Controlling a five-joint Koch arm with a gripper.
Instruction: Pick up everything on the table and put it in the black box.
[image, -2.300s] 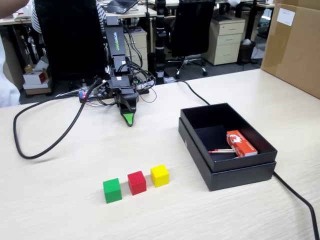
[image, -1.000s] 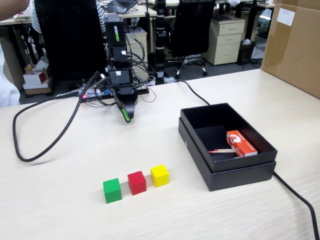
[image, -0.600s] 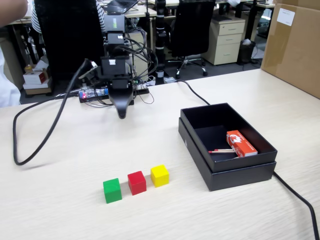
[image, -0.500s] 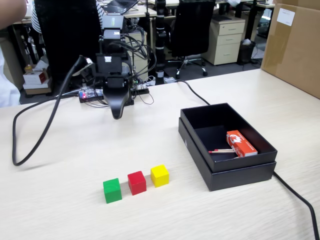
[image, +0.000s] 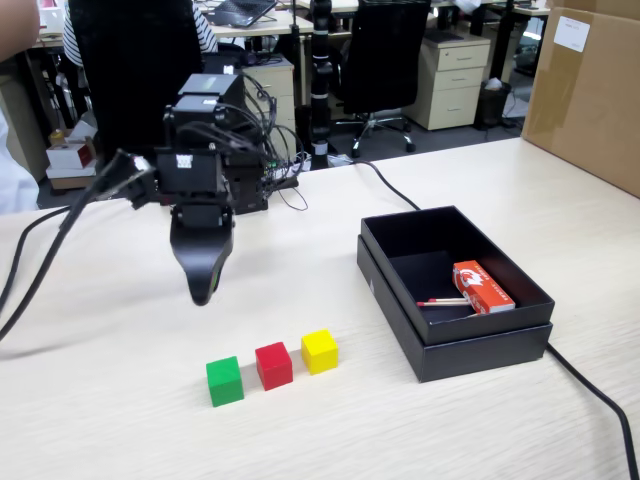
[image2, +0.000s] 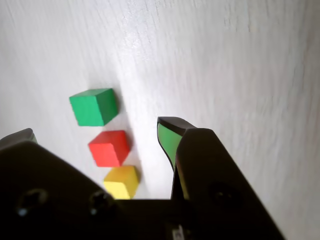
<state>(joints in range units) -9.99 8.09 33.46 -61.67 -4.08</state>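
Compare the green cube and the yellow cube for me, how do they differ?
The green cube is green; the yellow cube is yellow. In the fixed view, green sits at the row's left end, nearer the camera; yellow sits at the right end, closer to the black box. They share size, shape, and the table.

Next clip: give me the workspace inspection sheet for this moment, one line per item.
Surface: pale wood-grain tabletop, no spills seen.
Job's things: small green cube, small red cube and small yellow cube in a row on the tabletop, close together; shallow matte black box to their right in the fixed view, no cubes inside.
Clutter: orange-red printed packet and thin stick lying in the black box.
Gripper: black gripper hangs above the tabletop behind the cubes, holding nothing; it is open.
Cables: black cable runs past the box; another black cable hangs from the arm at left.
Surroundings: brown cardboard carton at right; office chairs and desks behind.
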